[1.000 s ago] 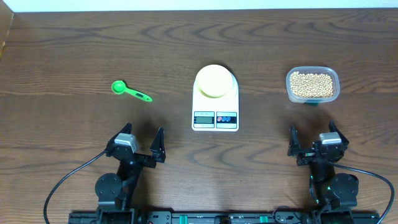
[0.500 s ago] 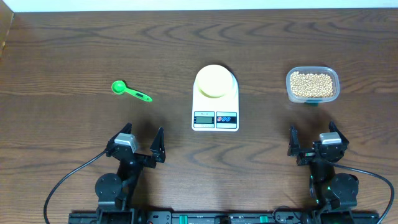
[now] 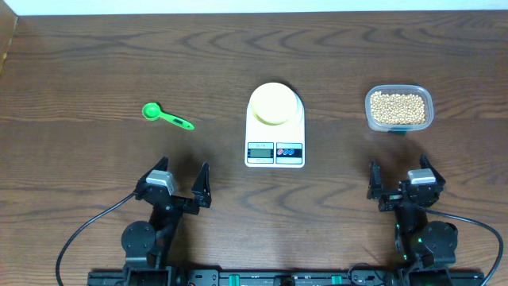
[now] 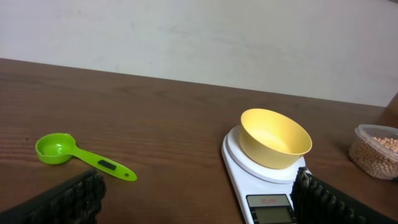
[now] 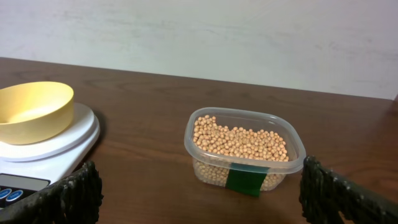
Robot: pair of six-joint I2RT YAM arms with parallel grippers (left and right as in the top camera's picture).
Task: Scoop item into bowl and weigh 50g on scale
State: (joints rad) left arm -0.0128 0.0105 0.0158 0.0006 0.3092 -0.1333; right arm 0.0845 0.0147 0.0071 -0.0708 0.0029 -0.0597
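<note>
The beans (image 3: 398,107) are sitting in a clear tub (image 3: 399,88). They are small, round & tan, & there are lots of them. The tub is wearing a green sticker (image 5: 244,180) on its side. It is standing on the bench (image 3: 95,63), at 3 o'clock from the scale (image 3: 275,152) & well apart from it.

The scale is lying flat in the middle of the bench. The yellow bowl (image 3: 274,102) is sitting upright on the scale's 12 o'clock end, w/ its inside showing plain yellow. The small screen (image 3: 260,150) & the red & blue buttons (image 3: 290,150) are sitting at the 6 o'clock end. The label above the screen is showing red print in the L wrist view, but the marks are too small to read.

A green scoop (image 3: 166,117) is lying on the bench at 9 o'clock from the scale, well apart from it. Its cup end is pointing to approx 10 o'clock & its handle to approx 4 o'clock.

The L hand (image 3: 183,165) is waiting at 7 o'clock from the scale, near the bench's 6 o'clock edge. Its fingers are spreading wide & gripping nothing. The R hand (image 3: 398,164) is waiting at 5 o'clock from the scale & at 6 o'clock from the tub. Its fingers are spreading wide too, w/ nothing between them. Both hands are staying apart from the scoop, scale & tub.
</note>
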